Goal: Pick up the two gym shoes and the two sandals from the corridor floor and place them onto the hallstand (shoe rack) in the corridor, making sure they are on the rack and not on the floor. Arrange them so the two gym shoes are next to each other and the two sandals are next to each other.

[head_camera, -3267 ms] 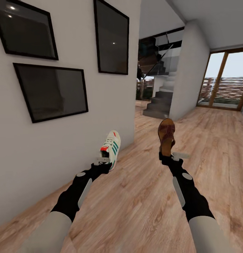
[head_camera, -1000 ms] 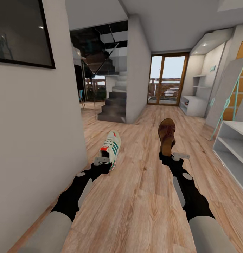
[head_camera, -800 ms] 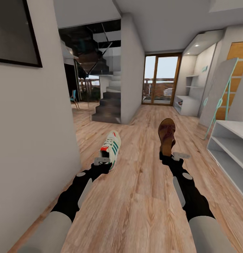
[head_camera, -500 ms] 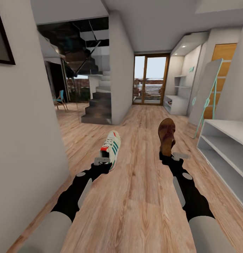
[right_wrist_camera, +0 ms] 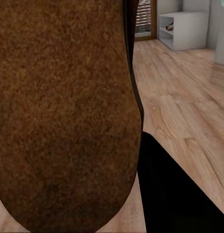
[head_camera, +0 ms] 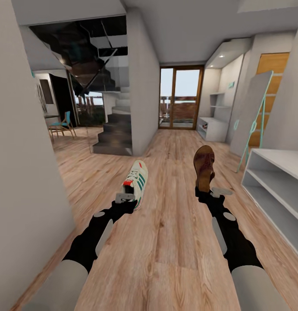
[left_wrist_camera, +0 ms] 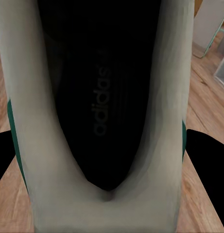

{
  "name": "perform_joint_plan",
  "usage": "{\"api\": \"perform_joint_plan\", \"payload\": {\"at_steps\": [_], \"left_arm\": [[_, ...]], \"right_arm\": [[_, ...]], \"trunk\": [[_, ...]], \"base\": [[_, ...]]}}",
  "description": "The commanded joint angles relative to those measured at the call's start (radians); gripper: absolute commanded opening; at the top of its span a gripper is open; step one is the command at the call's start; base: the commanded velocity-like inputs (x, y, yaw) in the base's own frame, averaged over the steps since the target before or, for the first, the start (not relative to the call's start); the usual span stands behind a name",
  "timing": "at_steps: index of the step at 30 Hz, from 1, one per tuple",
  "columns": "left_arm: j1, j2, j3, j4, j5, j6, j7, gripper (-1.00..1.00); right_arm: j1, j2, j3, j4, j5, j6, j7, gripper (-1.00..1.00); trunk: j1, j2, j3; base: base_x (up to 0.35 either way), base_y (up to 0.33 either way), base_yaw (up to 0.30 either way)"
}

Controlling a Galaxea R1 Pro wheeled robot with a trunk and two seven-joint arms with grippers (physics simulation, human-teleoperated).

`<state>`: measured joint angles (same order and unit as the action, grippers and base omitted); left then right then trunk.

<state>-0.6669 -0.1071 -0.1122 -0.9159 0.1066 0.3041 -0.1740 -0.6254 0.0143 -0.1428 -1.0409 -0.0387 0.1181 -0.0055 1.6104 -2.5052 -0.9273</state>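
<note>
- One gym shoe (head_camera: 137, 182), clamped at its heel in left gripper (head_camera: 125, 197), toe pointing away, above corridor floor (head_camera: 170, 242)
- One sandal (head_camera: 204, 167), clamped at its heel in right gripper (head_camera: 211, 190), upright
- One hallstand (head_camera: 214, 128) far down corridor

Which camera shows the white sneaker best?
The head view. There the whole sneaker shows, with green stripes and a red tongue, held up by the left gripper. The left wrist view is so close that you see just the dark inside and its pale rim.
</note>
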Motion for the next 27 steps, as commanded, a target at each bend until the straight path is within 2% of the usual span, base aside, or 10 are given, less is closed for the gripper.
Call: {"api": "perform_joint_plan", "payload": {"at_steps": [1,11,20,27], "left_arm": [[0.0,0.0,0.0,-0.001,0.011,0.007,-0.001,-1.0],[0.0,0.0,0.0,-0.001,0.011,0.007,-0.001,-1.0],[0.0,0.0,0.0,-0.001,0.011,0.007,-0.001,-1.0],[0.0,0.0,0.0,-0.002,0.01,0.007,-0.001,-1.0]], "right_arm": [[0.0,0.001,-0.001,-0.002,-0.007,0.006,-0.001,-1.0],[0.0,0.001,-0.001,-0.002,-0.007,0.006,-0.001,-1.0],[0.0,0.001,-0.001,-0.003,-0.008,0.006,-0.001,-1.0],[0.0,0.001,-0.001,-0.004,-0.007,0.006,-0.001,-1.0]], "trunk": [[0.0,0.0,-0.001],[0.0,0.0,-0.001],[0.0,0.0,-0.001],[0.0,0.0,-0.001]], "base": [[0.347,0.0,0.0],[0.347,0.0,-0.003],[0.347,0.0,-0.252],[0.347,0.0,-0.05]]}}
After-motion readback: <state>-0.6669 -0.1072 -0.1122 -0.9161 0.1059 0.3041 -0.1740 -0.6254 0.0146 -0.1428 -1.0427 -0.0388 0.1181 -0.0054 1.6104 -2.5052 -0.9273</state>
